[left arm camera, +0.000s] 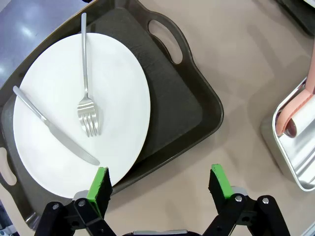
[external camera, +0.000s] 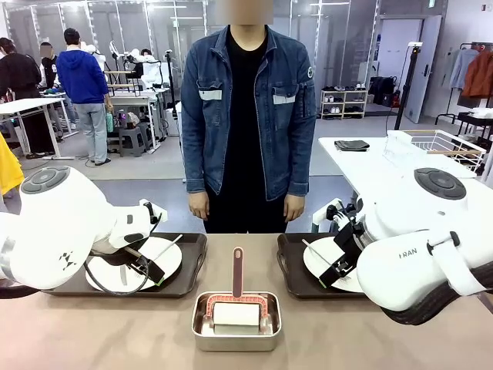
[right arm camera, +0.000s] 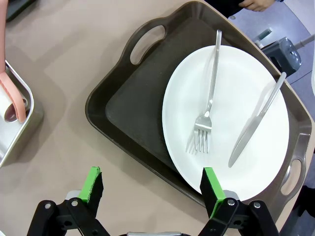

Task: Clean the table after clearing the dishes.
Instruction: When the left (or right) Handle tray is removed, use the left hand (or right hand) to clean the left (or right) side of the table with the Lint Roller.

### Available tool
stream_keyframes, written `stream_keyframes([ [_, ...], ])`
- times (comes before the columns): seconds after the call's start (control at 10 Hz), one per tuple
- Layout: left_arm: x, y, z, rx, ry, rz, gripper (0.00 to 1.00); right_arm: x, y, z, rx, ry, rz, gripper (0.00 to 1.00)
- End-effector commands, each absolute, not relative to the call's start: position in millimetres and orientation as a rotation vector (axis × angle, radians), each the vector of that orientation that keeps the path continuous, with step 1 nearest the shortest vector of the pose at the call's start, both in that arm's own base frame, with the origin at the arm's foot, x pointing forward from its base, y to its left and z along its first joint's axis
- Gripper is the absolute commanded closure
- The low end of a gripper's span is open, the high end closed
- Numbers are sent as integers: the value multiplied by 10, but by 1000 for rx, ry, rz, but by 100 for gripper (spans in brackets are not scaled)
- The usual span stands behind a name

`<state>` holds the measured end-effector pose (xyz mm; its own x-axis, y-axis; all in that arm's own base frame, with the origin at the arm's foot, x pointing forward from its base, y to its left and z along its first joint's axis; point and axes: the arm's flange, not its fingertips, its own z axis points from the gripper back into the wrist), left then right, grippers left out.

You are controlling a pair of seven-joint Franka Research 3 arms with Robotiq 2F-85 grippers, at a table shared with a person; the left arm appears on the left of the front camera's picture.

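While the steel pan [external camera: 199,333] with its roller [external camera: 236,314] sits nearest on the table [left arm camera: 256,73], just beyond it, to either side, lie the left tray [left arm camera: 197,113] and the right tray [right arm camera: 133,103]. Each carries a white plate [left arm camera: 118,98] with a loose knife [left arm camera: 54,130] and fork [left arm camera: 87,108]. The plates look brittle and slick and the cutlery is free to slide, so a level lift by a tray's rim or cut-out handle seems safest. The left gripper [left arm camera: 160,184] hangs over its tray's near rim, jaws spread wide, empty; the right gripper [right arm camera: 153,186] likewise. A person [external camera: 246,116] stands beyond.
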<state>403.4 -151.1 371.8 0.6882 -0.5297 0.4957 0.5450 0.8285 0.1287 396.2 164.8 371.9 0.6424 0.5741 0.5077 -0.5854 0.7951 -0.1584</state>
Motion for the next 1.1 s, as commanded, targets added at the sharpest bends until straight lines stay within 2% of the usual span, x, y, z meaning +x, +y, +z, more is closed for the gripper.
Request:
stream_keyframes([
  [0.0, 4034, -1511, 3718, -30, -545, -601, 0, 3962, 1648, 3719, 21, -571, 661, 0],
  [0.3, 4124, -1364, 4194, -126, -467, -668, 0, 4250, 1515, 4137, 229, -520, 719, 0],
  [0.6, 4289, -1008, 4525, -466, -387, -722, 0, 4472, 1297, 4392, 479, -453, 675, 0],
  [1.0, 4609, -286, 4529, -1059, -322, -687, 0, 4563, 775, 4417, 997, -318, 538, 0],
])
